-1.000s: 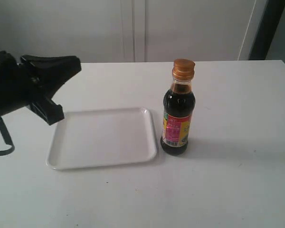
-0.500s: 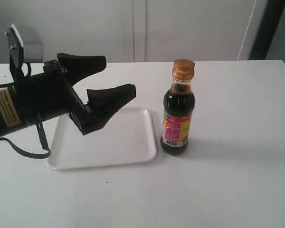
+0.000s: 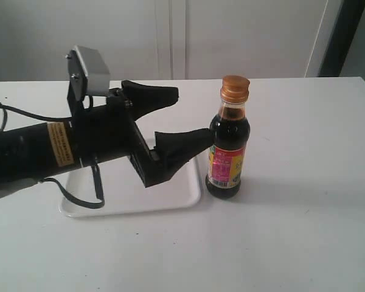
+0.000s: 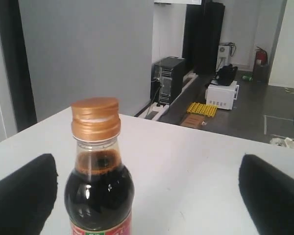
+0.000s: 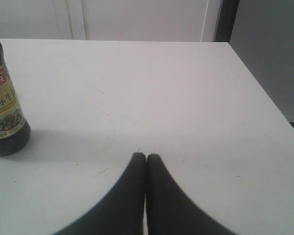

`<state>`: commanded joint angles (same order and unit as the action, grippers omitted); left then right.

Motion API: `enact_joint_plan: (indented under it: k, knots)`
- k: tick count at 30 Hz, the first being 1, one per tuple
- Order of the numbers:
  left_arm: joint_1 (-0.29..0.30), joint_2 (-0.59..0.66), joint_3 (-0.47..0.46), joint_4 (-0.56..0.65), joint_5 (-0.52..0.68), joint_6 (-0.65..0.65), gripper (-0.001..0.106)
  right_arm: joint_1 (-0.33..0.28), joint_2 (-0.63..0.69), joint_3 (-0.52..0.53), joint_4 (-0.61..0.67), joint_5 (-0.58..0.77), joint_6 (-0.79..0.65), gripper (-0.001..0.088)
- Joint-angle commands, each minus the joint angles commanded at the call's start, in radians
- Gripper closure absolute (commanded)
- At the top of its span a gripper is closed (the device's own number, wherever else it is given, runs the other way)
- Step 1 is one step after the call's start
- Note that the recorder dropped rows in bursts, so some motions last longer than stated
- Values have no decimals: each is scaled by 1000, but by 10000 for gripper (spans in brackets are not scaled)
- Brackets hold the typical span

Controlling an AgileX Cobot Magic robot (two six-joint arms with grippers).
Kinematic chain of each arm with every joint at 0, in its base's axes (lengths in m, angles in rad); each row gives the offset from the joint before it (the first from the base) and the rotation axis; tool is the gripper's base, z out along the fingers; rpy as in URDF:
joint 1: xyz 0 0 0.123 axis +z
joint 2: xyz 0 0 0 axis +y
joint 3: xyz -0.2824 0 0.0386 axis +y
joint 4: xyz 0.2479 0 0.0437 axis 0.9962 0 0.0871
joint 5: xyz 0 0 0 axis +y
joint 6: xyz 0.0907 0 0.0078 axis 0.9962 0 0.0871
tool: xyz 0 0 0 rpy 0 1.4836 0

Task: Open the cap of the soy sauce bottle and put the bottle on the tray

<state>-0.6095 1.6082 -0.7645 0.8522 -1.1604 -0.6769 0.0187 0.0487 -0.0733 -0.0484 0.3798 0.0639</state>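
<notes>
Small clear soy sauce bottle [image 3: 228,141] of dark liquid, gold-orange cap [image 3: 235,87] closed, upright just beside flat white plastic tray [image 3: 188,196]; black left gripper [image 3: 185,121] spread wide, nearer fingertip at bottle's side; right gripper [image 5: 146,157] pressed closed, empty.

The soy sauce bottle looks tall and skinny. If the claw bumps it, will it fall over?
Probably it could tip: the soy sauce bottle stands upright on a small base. It looks nearly full of dark sauce, so likely heavy and steadier. The open left claw may slip on its smooth sides.

Left arm [image 3: 30,155]: black cylindrical body with an orange-yellow printed label, black looped cable beneath, grey bracketed camera housing with screws above. Both hands [image 3: 170,125] [image 5: 146,166]: matte black, tapered fingers.
</notes>
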Motion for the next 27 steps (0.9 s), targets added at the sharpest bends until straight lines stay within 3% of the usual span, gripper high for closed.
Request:
enact_joint_plan:
  k: [27]
  knots:
    - [-31,312,-284,13,-46,0,1,0,0,0,0,0,0,868]
